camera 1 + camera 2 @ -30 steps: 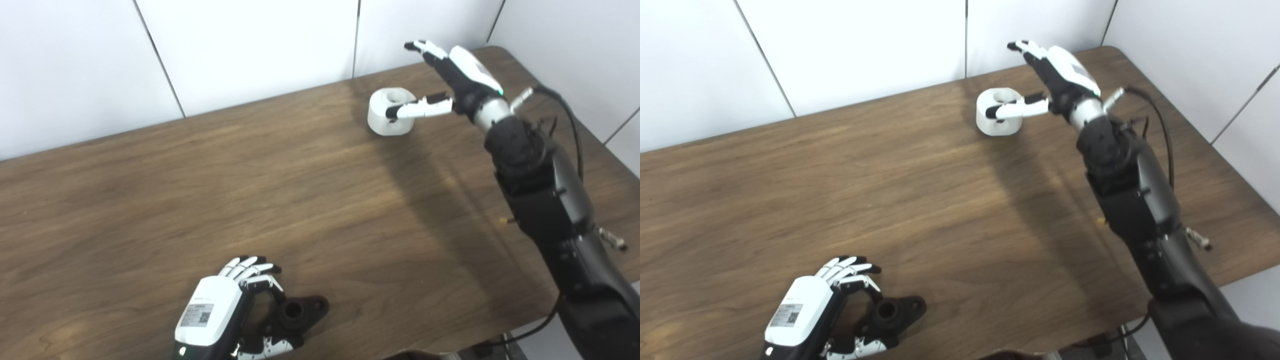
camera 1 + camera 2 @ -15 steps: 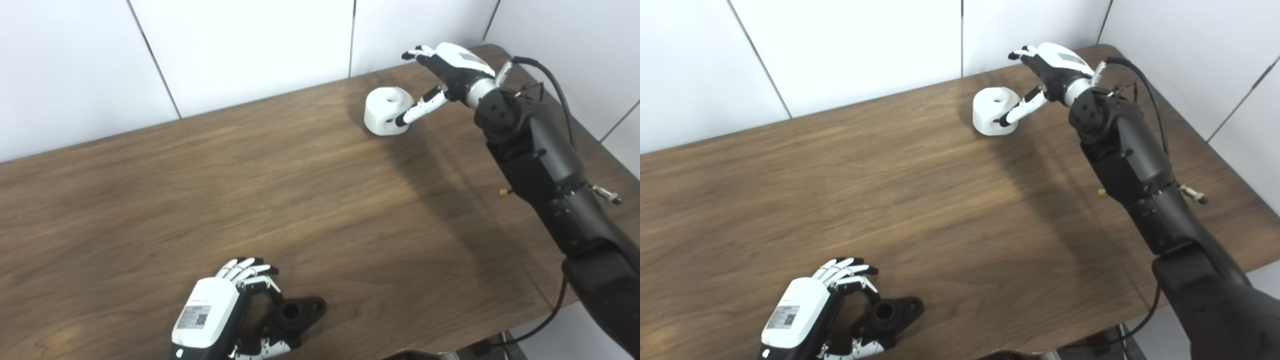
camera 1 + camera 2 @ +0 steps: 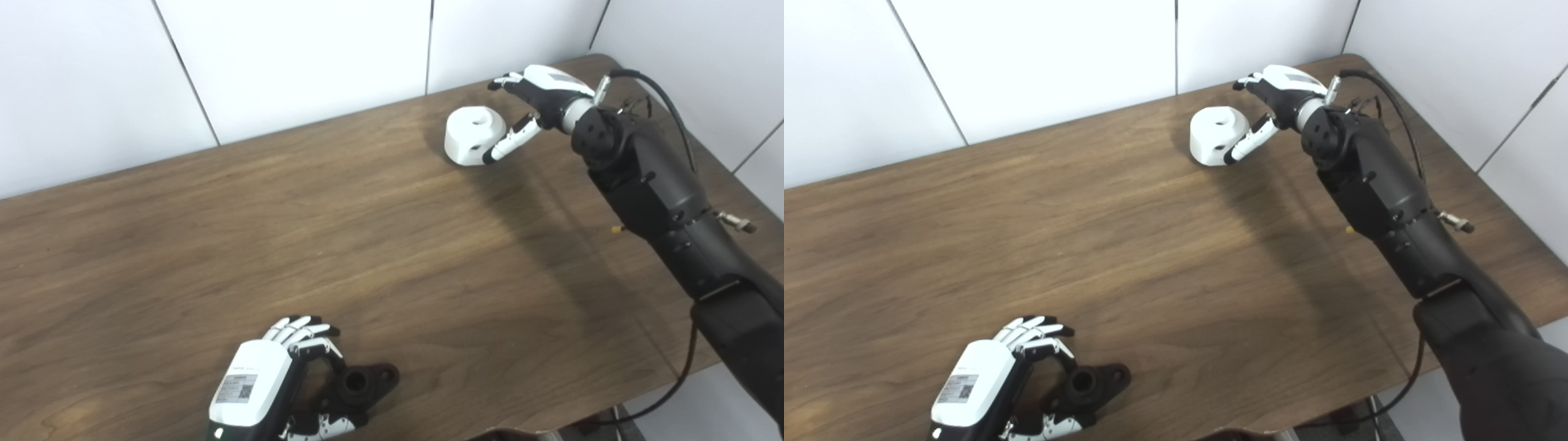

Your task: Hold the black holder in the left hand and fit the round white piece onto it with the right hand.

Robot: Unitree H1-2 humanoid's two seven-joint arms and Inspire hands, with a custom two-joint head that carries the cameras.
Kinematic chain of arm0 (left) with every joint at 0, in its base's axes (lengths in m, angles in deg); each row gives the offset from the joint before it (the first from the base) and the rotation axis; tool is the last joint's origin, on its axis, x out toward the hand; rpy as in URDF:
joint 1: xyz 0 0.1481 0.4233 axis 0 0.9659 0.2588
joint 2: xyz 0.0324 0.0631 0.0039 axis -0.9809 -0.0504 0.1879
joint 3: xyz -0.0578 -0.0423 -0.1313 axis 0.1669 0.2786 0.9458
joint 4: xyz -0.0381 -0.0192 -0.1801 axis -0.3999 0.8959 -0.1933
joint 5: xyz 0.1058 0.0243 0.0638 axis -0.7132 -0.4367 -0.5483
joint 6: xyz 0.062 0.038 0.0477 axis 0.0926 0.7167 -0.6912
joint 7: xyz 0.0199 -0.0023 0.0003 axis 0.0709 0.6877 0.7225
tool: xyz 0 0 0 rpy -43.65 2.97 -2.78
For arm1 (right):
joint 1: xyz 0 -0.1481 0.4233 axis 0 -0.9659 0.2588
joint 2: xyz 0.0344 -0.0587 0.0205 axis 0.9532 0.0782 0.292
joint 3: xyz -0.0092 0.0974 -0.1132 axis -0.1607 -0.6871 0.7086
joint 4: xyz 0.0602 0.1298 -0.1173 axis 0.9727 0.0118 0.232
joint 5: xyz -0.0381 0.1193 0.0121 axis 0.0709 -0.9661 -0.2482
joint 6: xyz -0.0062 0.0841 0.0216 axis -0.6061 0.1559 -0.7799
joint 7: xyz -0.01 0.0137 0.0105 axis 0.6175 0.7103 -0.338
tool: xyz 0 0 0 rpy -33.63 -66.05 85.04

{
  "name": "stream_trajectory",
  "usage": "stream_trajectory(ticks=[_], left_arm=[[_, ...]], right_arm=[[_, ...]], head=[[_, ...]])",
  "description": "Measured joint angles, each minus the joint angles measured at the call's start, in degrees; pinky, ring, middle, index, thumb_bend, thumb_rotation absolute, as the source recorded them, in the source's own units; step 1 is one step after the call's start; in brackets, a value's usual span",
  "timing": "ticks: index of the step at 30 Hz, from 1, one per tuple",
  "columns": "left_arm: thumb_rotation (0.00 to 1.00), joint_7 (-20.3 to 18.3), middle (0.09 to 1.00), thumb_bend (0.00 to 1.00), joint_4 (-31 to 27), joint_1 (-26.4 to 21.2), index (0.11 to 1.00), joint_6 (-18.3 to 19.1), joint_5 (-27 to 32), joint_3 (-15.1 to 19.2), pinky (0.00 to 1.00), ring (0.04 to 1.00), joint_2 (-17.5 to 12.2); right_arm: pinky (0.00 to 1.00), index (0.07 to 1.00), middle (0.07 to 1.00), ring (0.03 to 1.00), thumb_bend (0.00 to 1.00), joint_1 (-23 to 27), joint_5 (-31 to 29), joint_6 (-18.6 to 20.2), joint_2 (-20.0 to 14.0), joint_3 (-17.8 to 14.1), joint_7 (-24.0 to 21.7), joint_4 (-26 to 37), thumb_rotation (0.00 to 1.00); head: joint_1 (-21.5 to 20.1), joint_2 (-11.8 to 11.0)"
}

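Note:
The black holder (image 3: 365,381) lies on the table near the front edge. My left hand (image 3: 269,380) is curled around its left end, fingers above and thumb below, and it also shows in the right eye view (image 3: 986,383). The round white piece (image 3: 473,136) stands at the table's back, right of centre, with a hole in its top. My right hand (image 3: 542,95) is open beside it on the right. Its thumb lies against the piece's front right side, and its fingers (image 3: 505,81) hover apart above and behind the piece.
The brown wooden table (image 3: 367,233) meets white wall panels at the back and right. My right forearm (image 3: 649,184) with a loose black cable (image 3: 664,107) stretches over the table's right side. The front edge runs just below the left hand.
My right hand has lowered and turned at the wrist. Its thumb has gone from across the white piece's top to its front right side. The left hand and holder have not moved.

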Motion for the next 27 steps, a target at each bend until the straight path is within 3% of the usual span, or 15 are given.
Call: stream_trajectory(ticks=[7,27], left_arm=[[0.05,-0.9,0.777,0.52,-0.7,0.2,0.488,0.5,-0.8,0.0,0.87,0.85,0.3],[0.05,-1.3,0.777,0.52,-1.1,0.6,0.488,0.8,-1.7,-0.1,0.87,0.851,0.8]], right_arm=[[0.95,0.868,0.967,1.0,0.8,0.0,-0.3,-0.1,0.8,0.3,2.1,-2.3,0.37],[0.91,0.763,0.933,0.972,0.81,0.3,-2.2,-2.3,3.1,0.6,7.2,-5.5,0.32]], head=[[0.6,0.3],[1.3,0.6]])
